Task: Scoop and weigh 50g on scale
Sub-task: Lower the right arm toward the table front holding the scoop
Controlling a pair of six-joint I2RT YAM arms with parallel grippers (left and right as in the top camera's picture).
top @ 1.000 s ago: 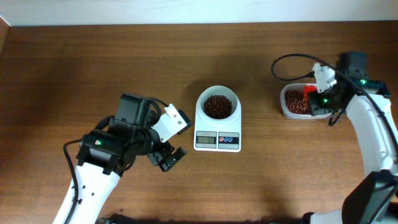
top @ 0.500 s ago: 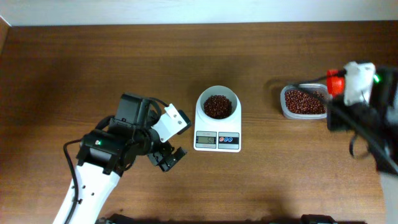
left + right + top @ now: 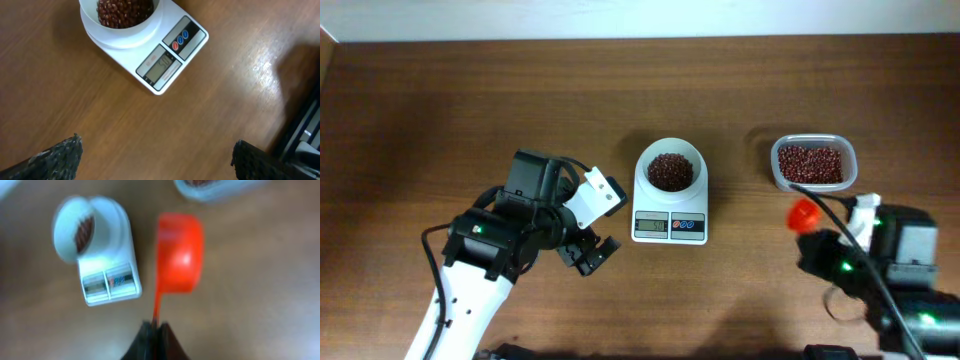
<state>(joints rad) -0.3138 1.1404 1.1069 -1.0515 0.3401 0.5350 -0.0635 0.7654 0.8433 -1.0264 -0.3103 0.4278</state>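
Beans (image 3: 670, 170) fill one scale (image 3: 670, 227) and one container (image 3: 810, 187); left gripper (image 3: 588, 254) gapes, right gripper (image 3: 154, 330) pinches one scoop (image 3: 179, 252).

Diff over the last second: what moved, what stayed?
The right tool, shut on the handle of the orange scoop, lifted it out of the clear container and drew back toward the table's front edge. The scoop now hangs over bare wood. The left tool, open, the scale and the beans in its bowl stayed put.
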